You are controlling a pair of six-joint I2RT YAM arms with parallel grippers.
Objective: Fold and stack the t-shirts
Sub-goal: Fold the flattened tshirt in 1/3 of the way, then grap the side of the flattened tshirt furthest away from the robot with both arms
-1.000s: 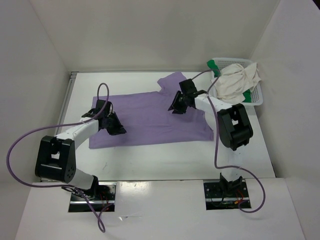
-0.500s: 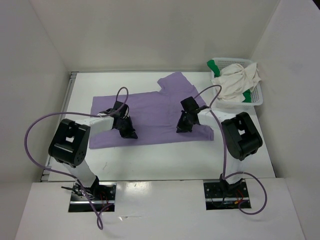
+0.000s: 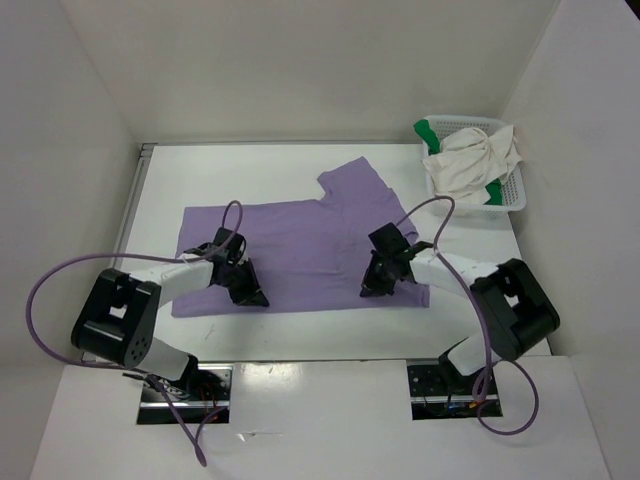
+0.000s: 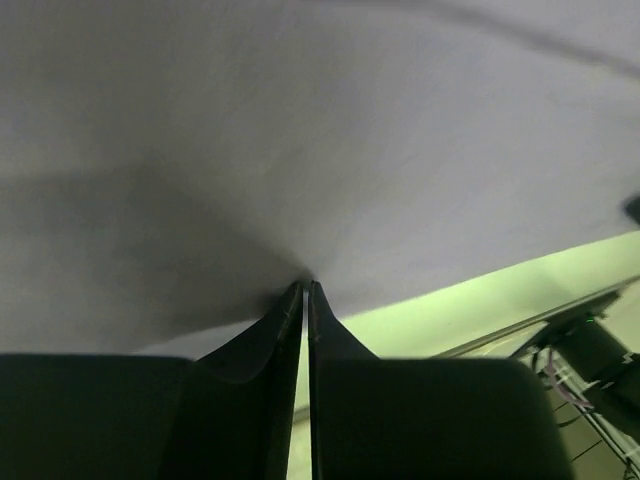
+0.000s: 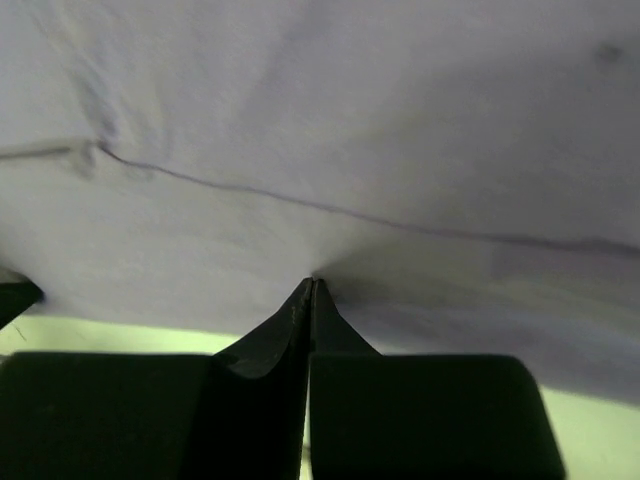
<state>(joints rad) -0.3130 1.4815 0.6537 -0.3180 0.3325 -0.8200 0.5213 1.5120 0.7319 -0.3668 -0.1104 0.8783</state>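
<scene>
The desk (image 3: pixel 320 335) carries the lavender t-shirt (image 3: pixel 300 240), already folded in half. The white mesh basket (image 3: pixel 512 203) at the far right holds the cream t-shirt (image 3: pixel 470 160) and green t-shirt (image 3: pixel 427 130), unfolded. Left hand (image 3: pixel 254 297) and right hand (image 3: pixel 369 289) each pinch shut on the lavender t-shirt's near hem, dragging it toward the near edge of the desk.

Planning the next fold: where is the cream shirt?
In the top view, the cream shirt sits in the white basket at the far right corner of the table.
</scene>
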